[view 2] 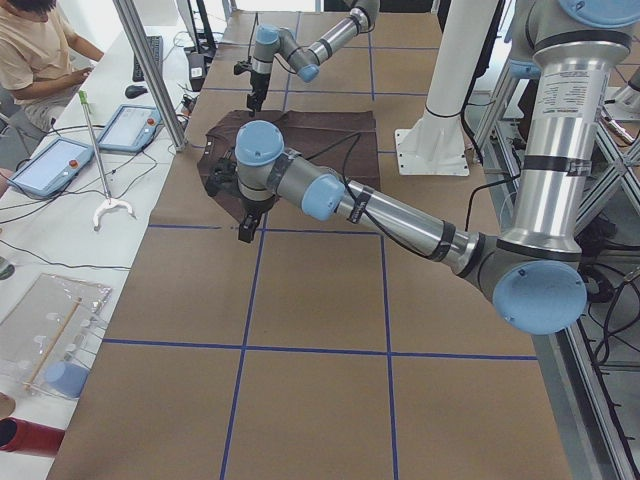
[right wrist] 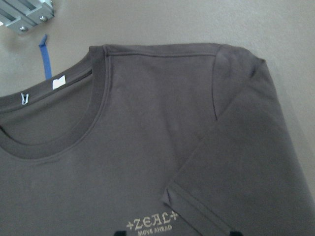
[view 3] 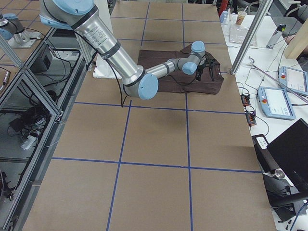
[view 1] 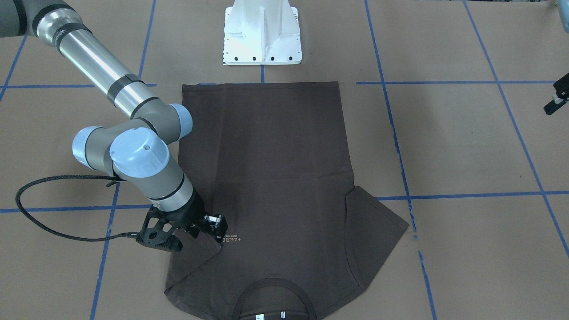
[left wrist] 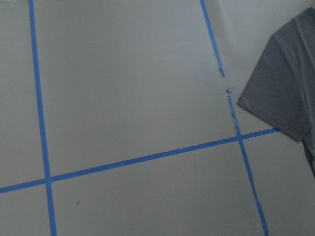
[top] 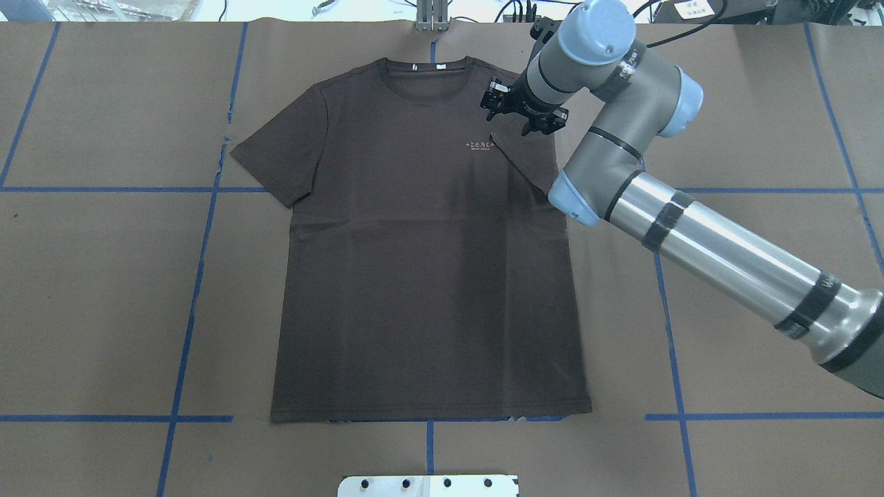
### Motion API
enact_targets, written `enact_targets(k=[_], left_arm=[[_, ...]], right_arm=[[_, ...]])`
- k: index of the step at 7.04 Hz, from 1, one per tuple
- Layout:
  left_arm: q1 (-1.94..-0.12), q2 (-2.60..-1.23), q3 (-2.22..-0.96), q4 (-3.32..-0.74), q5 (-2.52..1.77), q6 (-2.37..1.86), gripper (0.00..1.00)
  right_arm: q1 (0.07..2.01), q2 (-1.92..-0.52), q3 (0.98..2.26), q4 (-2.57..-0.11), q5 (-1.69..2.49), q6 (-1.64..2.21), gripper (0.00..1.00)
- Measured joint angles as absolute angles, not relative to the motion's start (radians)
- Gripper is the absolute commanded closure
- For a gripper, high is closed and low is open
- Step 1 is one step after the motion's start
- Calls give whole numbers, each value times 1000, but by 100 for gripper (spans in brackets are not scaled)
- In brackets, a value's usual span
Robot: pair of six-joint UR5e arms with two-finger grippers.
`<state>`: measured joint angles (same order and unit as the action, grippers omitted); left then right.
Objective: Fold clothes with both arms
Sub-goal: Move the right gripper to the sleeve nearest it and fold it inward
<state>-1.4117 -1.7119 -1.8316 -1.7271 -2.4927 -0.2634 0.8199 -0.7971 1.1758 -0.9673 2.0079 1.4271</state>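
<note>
The dark brown T-shirt (top: 428, 276) lies flat and face up on the brown table, collar (top: 425, 72) at the far edge. Its sleeve on my right side (top: 528, 155) is folded inward onto the chest, its tip next to the pale logo (top: 480, 144). My right gripper (top: 523, 116) hovers just above that folded sleeve (right wrist: 246, 172), open, nothing between the fingers. The other sleeve (left wrist: 280, 93) lies spread out flat. My left gripper (view 2: 245, 225) hangs over bare table beside that sleeve; only a black piece (view 1: 556, 98) of it shows in the front-facing view, and whether it is open or shut does not show.
The white pedestal base (view 1: 262, 35) stands at the table's near edge behind the shirt's hem. Blue tape lines (top: 200, 276) grid the table. A metal bracket (right wrist: 24, 14) sits past the collar. A person (view 2: 30, 50) and tablets (view 3: 276, 101) are at a side bench.
</note>
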Motion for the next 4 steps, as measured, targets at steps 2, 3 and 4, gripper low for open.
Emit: enact_targets(k=[2, 3, 4], left_arm=[[-1310, -1808, -1687, -1865, -2547, -457, 0], [-1241, -1874, -1600, -1956, -2573, -623, 0], [-1183, -1920, -1554, -2031, -2549, -773, 0]], right_arm=[[821, -984, 1447, -968, 2043, 1498, 0], [820, -1052, 1541, -967, 2052, 1510, 0], [820, -1101, 1604, -967, 2063, 1522, 0]])
